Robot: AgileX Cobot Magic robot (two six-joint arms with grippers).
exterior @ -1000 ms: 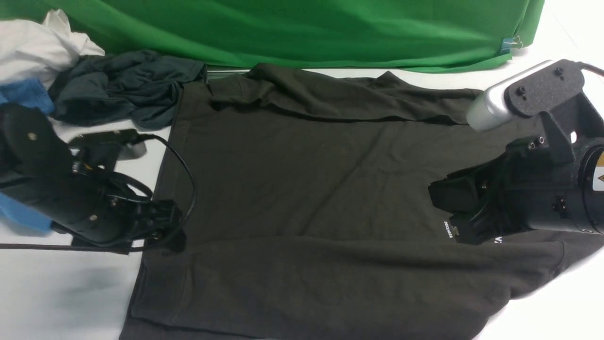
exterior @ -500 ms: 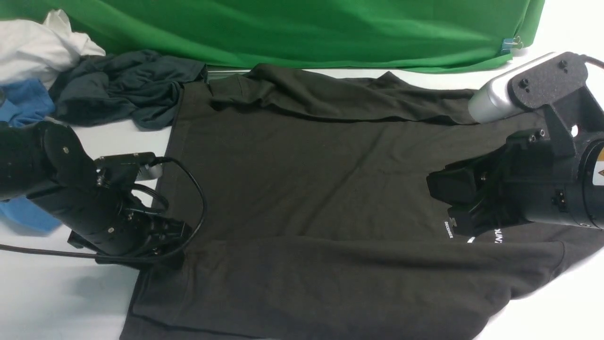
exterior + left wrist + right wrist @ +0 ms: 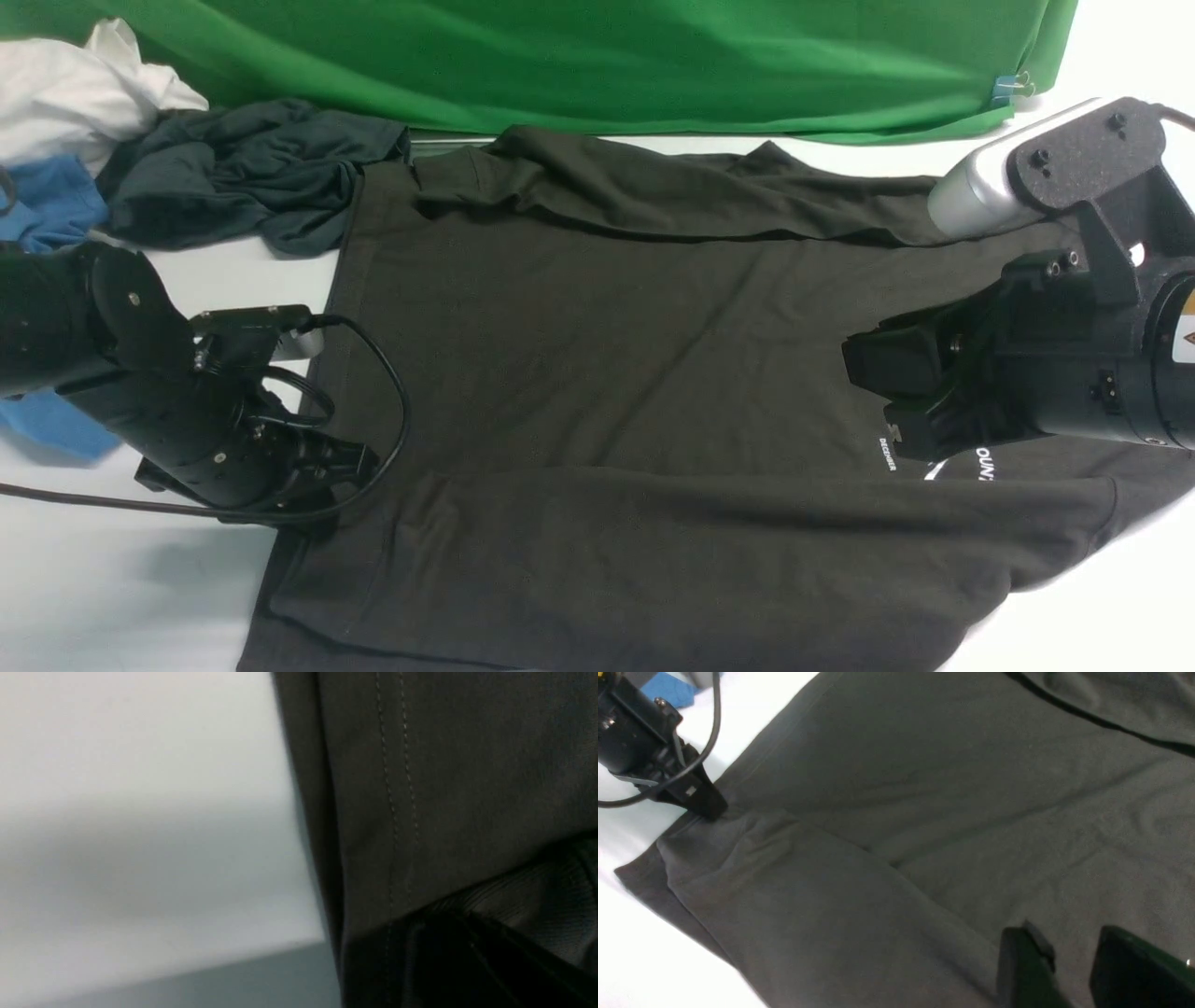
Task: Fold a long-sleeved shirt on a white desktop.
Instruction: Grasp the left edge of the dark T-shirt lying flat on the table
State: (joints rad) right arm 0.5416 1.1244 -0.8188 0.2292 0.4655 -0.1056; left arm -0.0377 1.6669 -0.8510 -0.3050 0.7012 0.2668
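The long-sleeved shirt (image 3: 597, 373), dark charcoal-brown, lay spread flat across the white surface (image 3: 93, 597), filling the centre of the front view. One sleeve was folded along the upper edge below the green cloth backdrop (image 3: 597, 56), and the other lay across the lower part of the frame. At centre left, the left claw (image 3: 322, 495) was closed on the shirt's side edge, where the lower sleeve's end met the hem. The right wrist view showed the left claw's dark tip (image 3: 703, 805) pressed into the cloth, with the fabric puckered around it and a black cable (image 3: 712, 728) looping over the arm. The left wrist view was blurred, but it showed a double-stitched hem (image 3: 397, 788) running beside the bare surface (image 3: 140, 788). At centre right, the right claw (image 3: 873, 397) was over the shirt's chest, just above the small white print (image 3: 980, 464). Its two fingers (image 3: 1024, 970) stood parted with only flat fabric showing in the gap, so it gripped nothing. The tips were well above the cloth. In the upper left corner, off the shirt, a crumpled slate-grey garment (image 3: 243, 173) touched the shirt's upper left corner, with a blue garment (image 3: 47, 201) and a white garment (image 3: 75, 93) beside it.
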